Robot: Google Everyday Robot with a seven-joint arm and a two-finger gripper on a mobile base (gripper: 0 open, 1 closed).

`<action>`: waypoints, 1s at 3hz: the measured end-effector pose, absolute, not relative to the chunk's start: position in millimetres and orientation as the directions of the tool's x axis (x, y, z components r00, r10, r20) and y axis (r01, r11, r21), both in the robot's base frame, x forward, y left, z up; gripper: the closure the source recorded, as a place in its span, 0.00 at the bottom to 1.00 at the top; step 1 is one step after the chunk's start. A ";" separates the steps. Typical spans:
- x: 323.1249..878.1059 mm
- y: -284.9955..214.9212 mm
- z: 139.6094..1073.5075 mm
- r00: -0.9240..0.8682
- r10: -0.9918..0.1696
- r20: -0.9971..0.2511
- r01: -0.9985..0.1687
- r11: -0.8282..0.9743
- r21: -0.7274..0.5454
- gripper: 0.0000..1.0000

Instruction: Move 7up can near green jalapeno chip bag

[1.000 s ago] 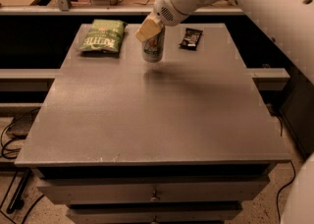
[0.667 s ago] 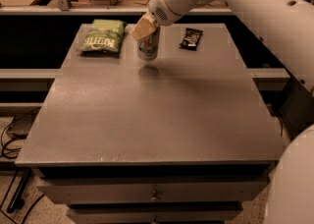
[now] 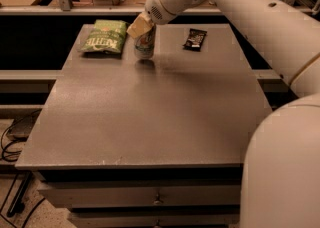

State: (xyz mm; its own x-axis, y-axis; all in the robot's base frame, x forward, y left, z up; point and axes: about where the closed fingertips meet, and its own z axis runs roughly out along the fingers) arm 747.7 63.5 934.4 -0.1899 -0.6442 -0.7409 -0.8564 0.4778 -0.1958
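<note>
Our pincer [image 3: 142, 29] is letting go of the upright 7up can [image 3: 144, 47] at its top, far on the tabletop [image 3: 150, 122], just right of the green jalapeno chip bag [image 3: 103, 37] and not touching it. We judge this is placement: keep the slick aluminium cylinder vertical and release only once its base sits flat on the matte grey surface. We avoid nudging the flat, crinkly bag.

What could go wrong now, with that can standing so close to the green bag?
The end effector, at the far side of the table, is letting go of the 7up can at its top, beside the green jalapeno chip bag; the can could slip, or tip over on release. Set down any closer, it might have landed on the bag's edge and toppled.
</note>
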 end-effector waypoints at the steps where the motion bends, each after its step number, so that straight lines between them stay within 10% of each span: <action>1: 757.6 69.0 927.4 -0.203 -0.648 -0.734 -0.856 0.482 -0.189 0.58; 3: 768.1 77.0 917.0 -0.225 -0.641 -0.734 -0.859 0.486 -0.161 0.12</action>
State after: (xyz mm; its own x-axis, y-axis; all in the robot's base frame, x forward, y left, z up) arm 768.1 77.0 917.0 -0.2246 -0.6406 -0.7343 -0.8590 0.4859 -0.1612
